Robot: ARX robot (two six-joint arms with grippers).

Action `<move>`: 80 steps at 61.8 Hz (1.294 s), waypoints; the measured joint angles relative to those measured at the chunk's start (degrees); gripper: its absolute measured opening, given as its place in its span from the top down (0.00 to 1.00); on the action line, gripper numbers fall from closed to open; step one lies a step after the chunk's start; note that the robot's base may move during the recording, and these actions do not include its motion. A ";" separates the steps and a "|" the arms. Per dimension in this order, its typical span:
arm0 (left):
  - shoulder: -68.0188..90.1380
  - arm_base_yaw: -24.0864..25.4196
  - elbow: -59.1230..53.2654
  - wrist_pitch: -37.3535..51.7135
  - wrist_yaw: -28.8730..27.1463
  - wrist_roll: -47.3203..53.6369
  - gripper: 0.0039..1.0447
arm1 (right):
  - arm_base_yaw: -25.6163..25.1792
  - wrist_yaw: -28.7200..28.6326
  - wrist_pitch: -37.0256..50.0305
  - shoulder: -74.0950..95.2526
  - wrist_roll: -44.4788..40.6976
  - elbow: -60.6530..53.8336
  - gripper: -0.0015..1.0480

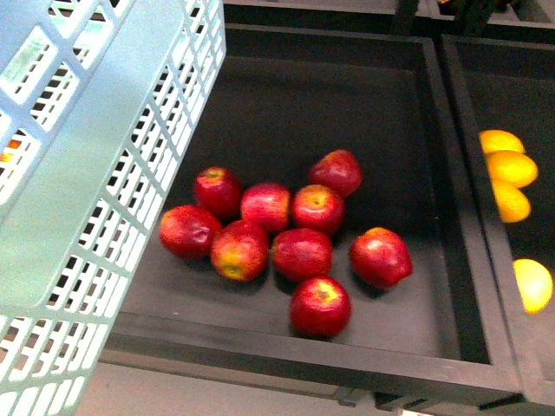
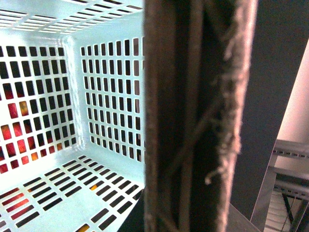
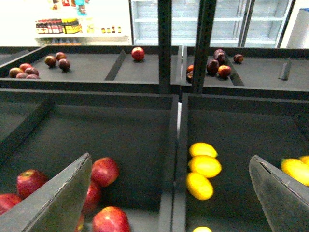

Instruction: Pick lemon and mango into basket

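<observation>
Teal plastic filled the left of the front view: the basket (image 1: 87,173) hung tilted beside the black tray (image 1: 347,104), its slotted wall just over the tray's left edge. Nine red apples (image 1: 299,253) lay clustered on the tray floor. Across the divider, in the neighbouring bin (image 1: 520,82), lay the yellow-orange fruits (image 1: 512,169), three bunched together and one nearer the front. Which was lemon and which mango could not be told.

The right gripper (image 3: 170,158) hovered above the divider with its jaws spread wide and nothing between them. One of its fingers (image 3: 58,198) was over the apples, the other over the yellow fruits.

From the left wrist the basket's brownish handle (image 2: 193,121) stood close against the lens, frayed fibres showing, with the pale slotted interior behind it. The left gripper's state could not be told.
</observation>
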 joint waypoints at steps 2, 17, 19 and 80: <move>-0.04 0.00 0.00 0.00 -0.15 0.13 0.96 | 0.00 -0.24 0.00 0.04 0.00 0.00 0.08; 6.12 -0.11 9.27 -21.49 6.12 24.22 0.96 | -0.02 -0.31 0.00 0.11 0.00 0.00 0.08; 7.37 -1.53 9.60 -21.68 6.27 27.32 0.96 | -0.02 -0.20 0.00 0.07 0.00 0.00 0.08; 49.29 -29.99 39.12 -8.63 16.00 30.05 0.96 | -0.02 -0.02 0.00 0.04 0.00 0.00 0.08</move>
